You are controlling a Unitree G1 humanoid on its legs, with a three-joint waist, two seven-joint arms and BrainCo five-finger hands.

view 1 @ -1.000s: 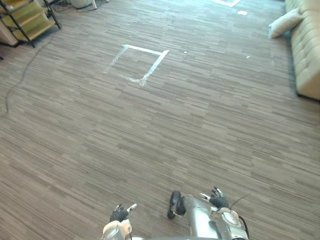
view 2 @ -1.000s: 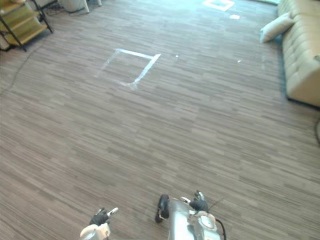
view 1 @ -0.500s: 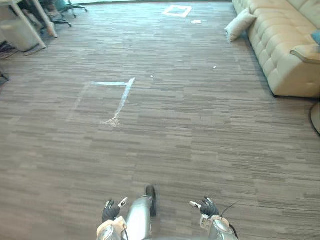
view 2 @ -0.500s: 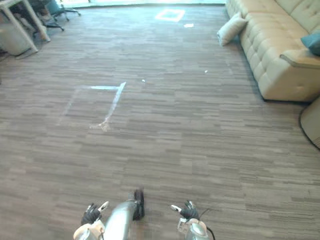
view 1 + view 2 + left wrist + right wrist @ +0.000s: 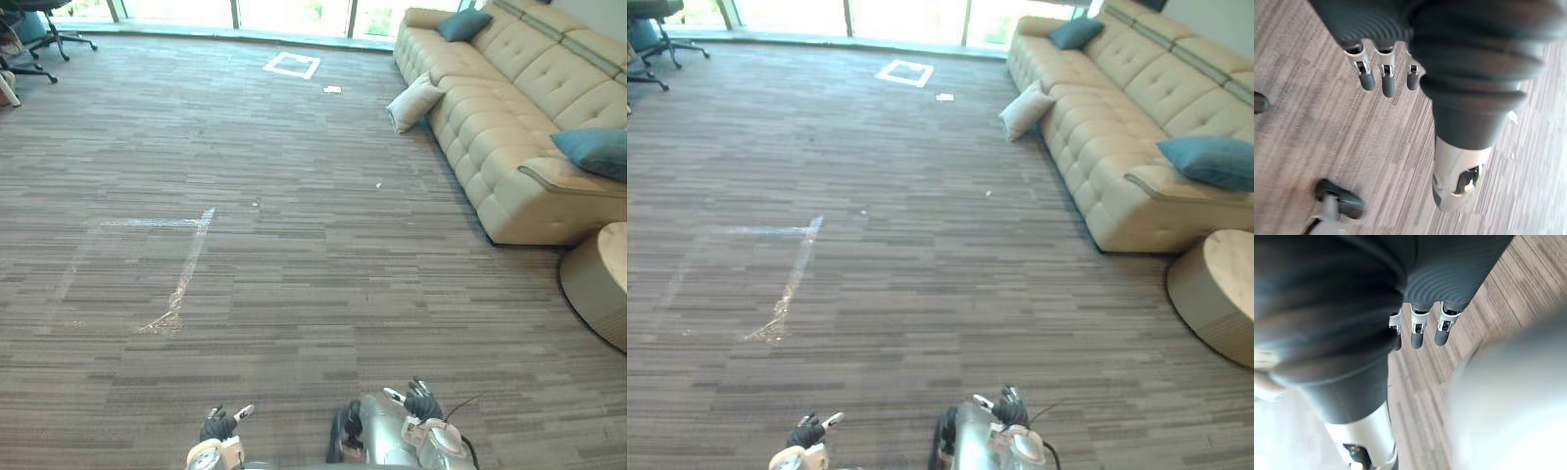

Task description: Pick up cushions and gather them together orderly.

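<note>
Camera has swung right since a second ago, bringing the sofa (image 5: pixel 509 127) fully in; left hand (image 5: pixel 217 428) and right hand (image 5: pixel 423 401) hang low, fingers relaxed, empty. White cushion (image 5: pixel 414 102) leans on the sofa's base on the floor, and near teal cushion (image 5: pixel 594 152) and far teal cushion (image 5: pixel 464 23) lie on it, all well apart from the hands. Judgement: walk close and square up to the white one before reaching.

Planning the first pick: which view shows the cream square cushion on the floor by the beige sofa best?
Right eye view: the cream square cushion shows whole, leaning on the beige tufted sofa, nearer mid-picture. Left eye view has it whole too, further sideways. Both wrist views face the grey striped floor.
</note>
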